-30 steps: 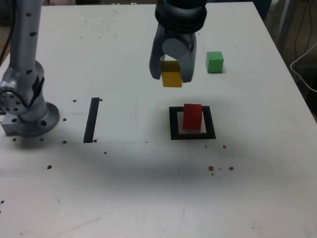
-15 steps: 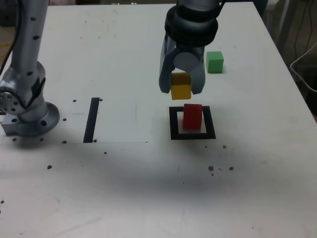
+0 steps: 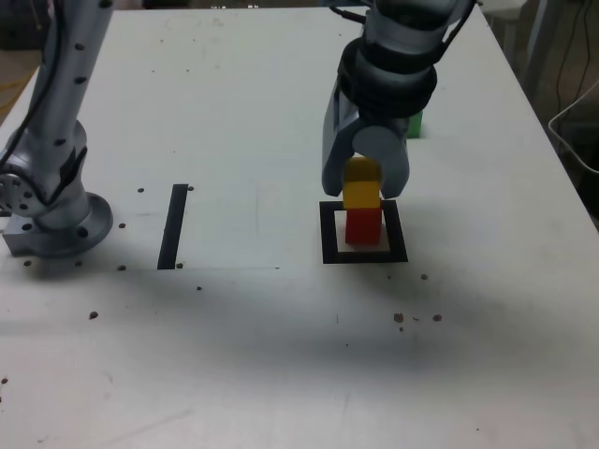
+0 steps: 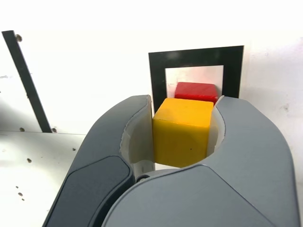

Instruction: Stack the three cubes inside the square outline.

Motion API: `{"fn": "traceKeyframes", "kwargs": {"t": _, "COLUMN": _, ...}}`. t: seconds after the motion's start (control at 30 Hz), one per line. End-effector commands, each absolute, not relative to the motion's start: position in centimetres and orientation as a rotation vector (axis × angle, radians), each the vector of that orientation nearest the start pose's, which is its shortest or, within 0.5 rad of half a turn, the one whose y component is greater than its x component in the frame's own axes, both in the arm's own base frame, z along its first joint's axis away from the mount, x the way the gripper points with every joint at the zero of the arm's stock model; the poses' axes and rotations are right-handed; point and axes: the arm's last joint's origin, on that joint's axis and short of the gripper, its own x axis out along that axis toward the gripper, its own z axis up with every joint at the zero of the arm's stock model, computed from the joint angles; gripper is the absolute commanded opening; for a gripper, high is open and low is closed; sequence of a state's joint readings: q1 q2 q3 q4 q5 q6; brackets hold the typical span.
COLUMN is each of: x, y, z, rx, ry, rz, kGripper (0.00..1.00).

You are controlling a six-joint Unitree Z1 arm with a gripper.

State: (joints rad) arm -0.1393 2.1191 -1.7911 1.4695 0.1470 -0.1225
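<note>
black strip (image 3: 172,227): on the table (image 3: 225,355), left of the square outline (image 3: 396,234) in the exterior view | gripper (image 3: 365,182): jaws clamped on the yellow cube (image 3: 361,194), above the square outline's far part | red cube (image 3: 363,227): inside the square outline, below the yellow cube; contact between them cannot be told | green cube (image 3: 415,126): beyond the square outline, partly hidden by the gripper

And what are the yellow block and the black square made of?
The yellow block could be painted wood or plastic: smooth, matte sides and crisp edges. The black square outline looks like flat, dull tape or print, since it shows no thickness.
</note>
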Motion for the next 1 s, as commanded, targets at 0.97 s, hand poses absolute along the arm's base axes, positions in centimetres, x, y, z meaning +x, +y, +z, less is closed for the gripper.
{"fn": "traceKeyframes", "kwargs": {"t": 0.97, "x": 37.82, "y": -4.66, "z": 26.02, "rx": 0.167, "ry": 1.771, "rz": 0.111, "kGripper": 0.50}}
